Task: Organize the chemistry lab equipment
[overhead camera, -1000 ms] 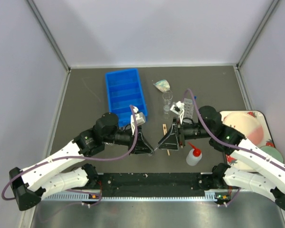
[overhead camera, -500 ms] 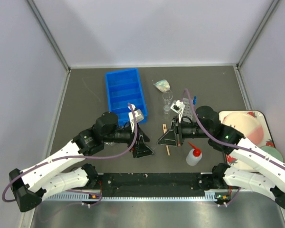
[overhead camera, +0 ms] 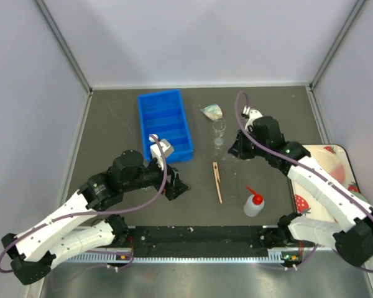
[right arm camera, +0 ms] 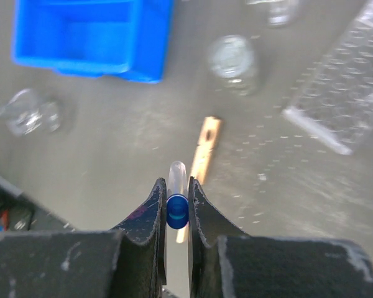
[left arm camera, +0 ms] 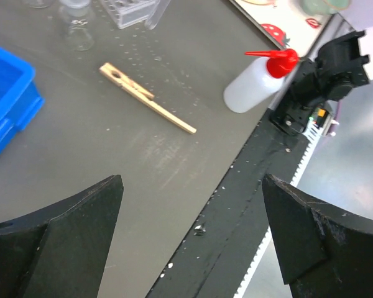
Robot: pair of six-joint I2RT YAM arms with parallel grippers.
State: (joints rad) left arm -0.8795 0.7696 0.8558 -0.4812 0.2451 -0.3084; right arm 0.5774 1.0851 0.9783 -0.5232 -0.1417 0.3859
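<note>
Handover is finished. A second ago the two grippers met tip to tip over the wooden peg (overhead camera: 217, 181). Now they are well apart. The left gripper (left arm camera: 193, 186) has let go and pulled back to the left of the peg, with its fingers spread wide and nothing between them.

The right gripper (right arm camera: 177, 192) has closed and swung away beyond the peg, a little to its right. Its fingers are pinched on a small clear tube (right arm camera: 177, 208) at the blue cap, with the clear end poking out past the tips. The tube hangs off the table, and in the wrist view it overlaps the peg's middle.

The tube rack (right arm camera: 342, 99) lies beyond the peg to its right, close to the loaded gripper, so slotting the tube there looks like the next step. The peg itself and the squeeze bottle (overhead camera: 253, 203), near and right of the peg, still lie loose on the table.
</note>
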